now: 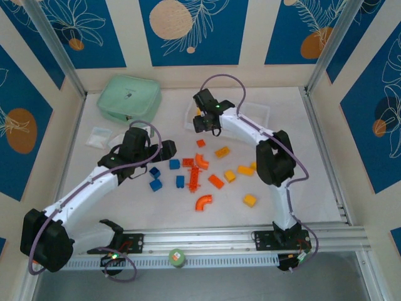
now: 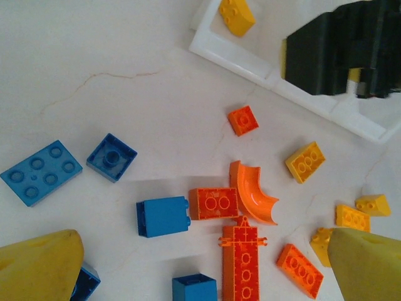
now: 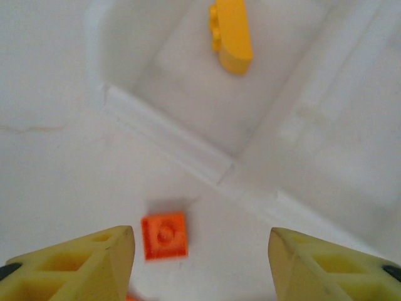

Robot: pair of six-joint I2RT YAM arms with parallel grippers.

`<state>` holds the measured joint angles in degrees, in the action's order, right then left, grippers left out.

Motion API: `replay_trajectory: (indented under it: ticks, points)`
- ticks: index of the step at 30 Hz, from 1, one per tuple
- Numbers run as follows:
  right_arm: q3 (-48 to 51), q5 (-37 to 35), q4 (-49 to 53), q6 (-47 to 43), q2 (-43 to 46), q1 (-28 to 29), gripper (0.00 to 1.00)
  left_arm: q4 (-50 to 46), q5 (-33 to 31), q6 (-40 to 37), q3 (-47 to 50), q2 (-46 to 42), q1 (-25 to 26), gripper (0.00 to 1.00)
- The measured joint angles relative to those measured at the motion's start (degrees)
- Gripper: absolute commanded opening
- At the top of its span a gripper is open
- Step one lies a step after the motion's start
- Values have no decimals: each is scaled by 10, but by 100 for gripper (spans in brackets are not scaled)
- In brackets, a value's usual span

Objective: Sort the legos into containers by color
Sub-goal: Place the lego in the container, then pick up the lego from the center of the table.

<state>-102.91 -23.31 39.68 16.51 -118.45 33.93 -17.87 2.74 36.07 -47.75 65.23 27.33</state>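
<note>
Loose legos lie mid-table: blue ones (image 1: 156,185), red-orange ones such as an arch (image 1: 203,202), and yellow ones (image 1: 250,200). The white tray of containers (image 1: 260,113) stands at the back. My right gripper (image 1: 204,120) hovers over the tray's left end; its jaws (image 3: 200,248) are open and hold nothing. Below them a small orange square brick (image 3: 164,235) lies on the table beside the tray wall (image 3: 169,138). A yellow brick (image 3: 232,34) rests in that compartment. My left gripper (image 1: 164,152) is open (image 2: 203,251) above a blue brick (image 2: 163,216) and an orange plate (image 2: 241,263).
A mint green lidded box (image 1: 128,98) sits at the back left, with small clear bags (image 1: 99,137) in front of it. A metal rail (image 1: 250,238) runs along the near edge. Frame posts and walls close in both sides.
</note>
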Motion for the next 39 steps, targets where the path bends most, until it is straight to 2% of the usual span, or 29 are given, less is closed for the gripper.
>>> replay_trajectory:
  ticks: [7,15,23,39]
  points:
    - [128,18,-16,34,122,6,73,-2,24,-2,13,-34,1,99]
    - [273,26,-37,118,187,6,79,0,39,3,57,-59,25,99]
    - [359,39,-82,188,189,8,85,40,42,32,99,-66,69,99]
    - [355,4,-142,245,116,-7,88,71,32,46,99,-37,92,99]
